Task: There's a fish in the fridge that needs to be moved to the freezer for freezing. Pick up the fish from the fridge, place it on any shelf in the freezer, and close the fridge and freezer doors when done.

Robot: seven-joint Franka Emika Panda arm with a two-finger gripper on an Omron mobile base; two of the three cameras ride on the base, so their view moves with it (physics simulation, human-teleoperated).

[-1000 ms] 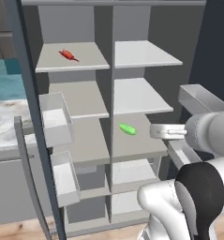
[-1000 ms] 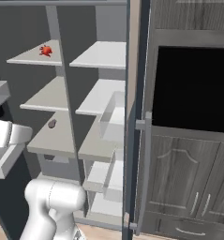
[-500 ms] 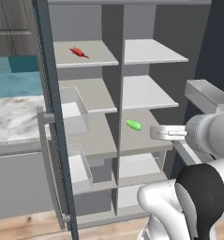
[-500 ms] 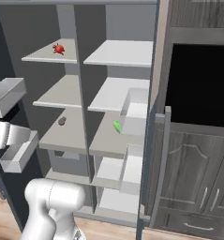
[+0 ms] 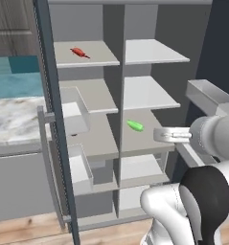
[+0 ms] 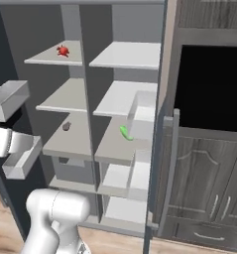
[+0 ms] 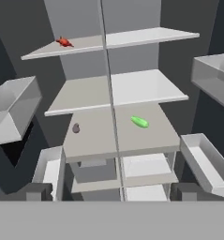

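Fish [image 7: 63,42] on top left shelf [image 7: 80,48], well above and beyond gripper [image 7: 111,191], apparently spread wide, empty.

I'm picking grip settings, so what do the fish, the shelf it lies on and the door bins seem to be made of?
The fish looks like smooth, matte red-orange plastic or rubber: flat colour, no scales visible. Its shelf reads as a rigid light grey board, matte, perhaps painted plastic or metal. The door bins look like thin pale plastic, faintly glossy; the rendering leaves it open.
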